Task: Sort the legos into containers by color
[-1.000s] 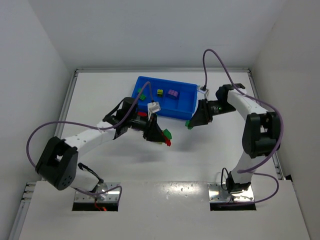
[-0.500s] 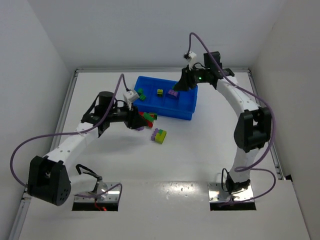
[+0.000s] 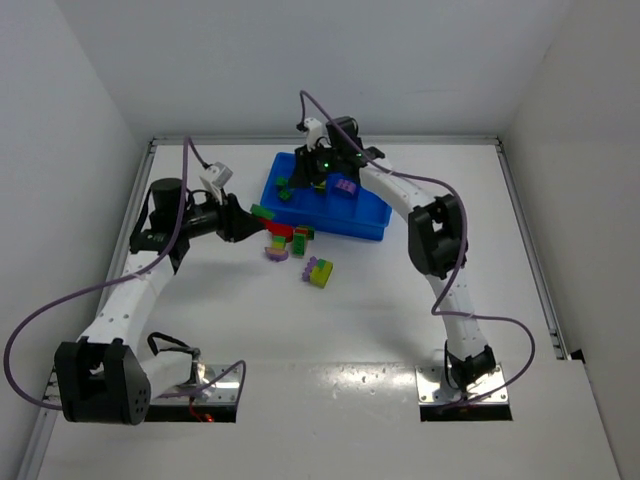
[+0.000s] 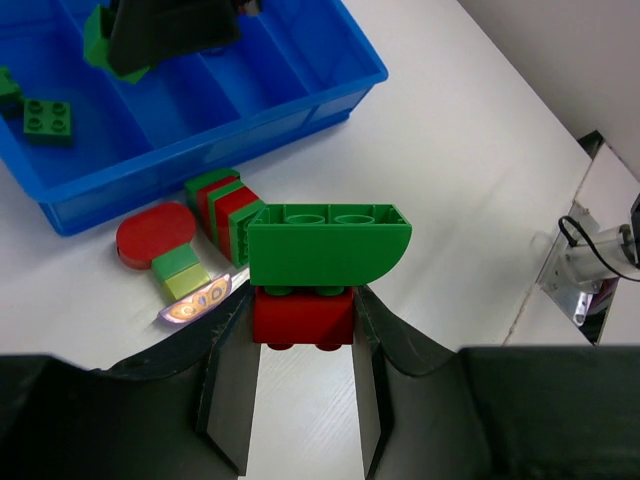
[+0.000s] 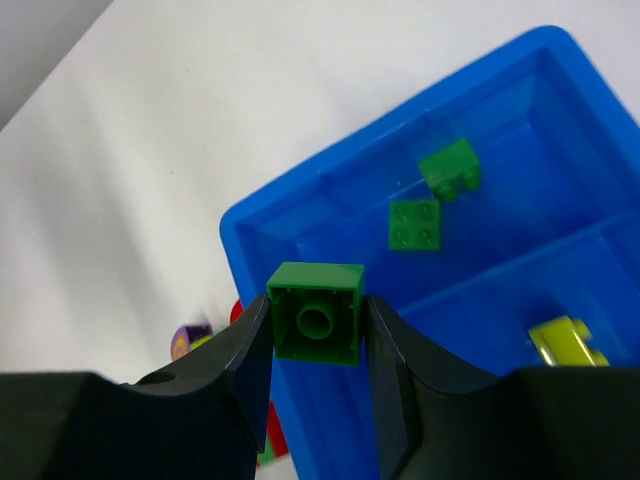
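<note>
My left gripper (image 4: 302, 322) is shut on a red brick (image 4: 302, 315) with a green curved brick (image 4: 328, 243) joined on top, held above the table left of the blue tray (image 3: 345, 228). In the top view this gripper (image 3: 250, 216) is just off the tray's left end. My right gripper (image 5: 317, 320) is shut on a green square brick (image 5: 317, 313) over the tray's leftmost compartment (image 5: 480, 400), where two green bricks (image 5: 415, 223) lie. A yellow-green brick (image 5: 565, 340) lies in the compartment beside it. A purple brick (image 3: 347, 186) lies further right.
A red-and-green cluster (image 4: 225, 205), a red round piece (image 4: 155, 235), a yellow-green brick (image 4: 185, 275) and a purple piece (image 4: 195, 300) lie in front of the tray (image 4: 200, 165). A purple and yellow-green cluster (image 3: 320, 271) lies nearer. White walls enclose the table.
My right gripper has swung left along the tray to its left end with the green brick. My left arm has drawn back to the left with its red-and-green cluster.
</note>
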Robot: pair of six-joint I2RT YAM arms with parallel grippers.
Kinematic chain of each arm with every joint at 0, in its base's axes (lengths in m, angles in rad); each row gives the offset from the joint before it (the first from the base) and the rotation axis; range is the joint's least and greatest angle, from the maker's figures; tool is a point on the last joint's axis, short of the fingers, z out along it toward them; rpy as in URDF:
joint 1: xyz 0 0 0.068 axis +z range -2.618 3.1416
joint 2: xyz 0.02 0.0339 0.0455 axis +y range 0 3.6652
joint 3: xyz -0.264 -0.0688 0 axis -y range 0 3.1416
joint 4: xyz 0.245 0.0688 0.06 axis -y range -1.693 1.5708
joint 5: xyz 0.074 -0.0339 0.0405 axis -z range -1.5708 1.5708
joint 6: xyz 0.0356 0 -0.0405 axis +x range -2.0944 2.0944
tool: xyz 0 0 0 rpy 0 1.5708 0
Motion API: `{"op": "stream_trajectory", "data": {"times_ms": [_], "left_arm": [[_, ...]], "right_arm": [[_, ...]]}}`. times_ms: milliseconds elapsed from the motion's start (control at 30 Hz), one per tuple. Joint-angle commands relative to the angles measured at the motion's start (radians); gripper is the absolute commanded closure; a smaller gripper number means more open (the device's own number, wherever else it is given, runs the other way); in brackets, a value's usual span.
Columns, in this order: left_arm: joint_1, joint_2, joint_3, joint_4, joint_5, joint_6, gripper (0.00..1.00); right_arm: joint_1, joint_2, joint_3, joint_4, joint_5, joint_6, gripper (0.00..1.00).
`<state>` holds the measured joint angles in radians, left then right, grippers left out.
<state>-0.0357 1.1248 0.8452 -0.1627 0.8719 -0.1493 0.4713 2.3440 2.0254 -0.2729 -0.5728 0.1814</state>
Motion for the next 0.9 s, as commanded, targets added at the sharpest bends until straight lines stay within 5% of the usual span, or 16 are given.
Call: {"op": "stream_trajectory", "data": {"times_ms": [0, 333, 633, 867], "left_arm": [[0.046, -0.013, 0.005, 0.034, 0.065, -0.024, 0.87], [0.059, -0.002, 0.014, 0.034, 0.084, -0.033, 0.86], [0.059, 0.007, -0.004, 0.034, 0.095, -0.024, 0.85], [0.059, 0.007, -0.005, 0.034, 0.095, -0.024, 0.84]], "right_arm": [[0.039, 0.044, 0.094, 0.078, 0.068, 0.021, 0.88], [0.073, 0.127, 0.121, 0.115, 0.192, 0.0, 0.83], [0.093, 0.123, 0.099, 0.115, 0.163, -0.033, 0.42], [0.093, -0.006, 0.058, 0.092, 0.087, -0.014, 0.36]]}}
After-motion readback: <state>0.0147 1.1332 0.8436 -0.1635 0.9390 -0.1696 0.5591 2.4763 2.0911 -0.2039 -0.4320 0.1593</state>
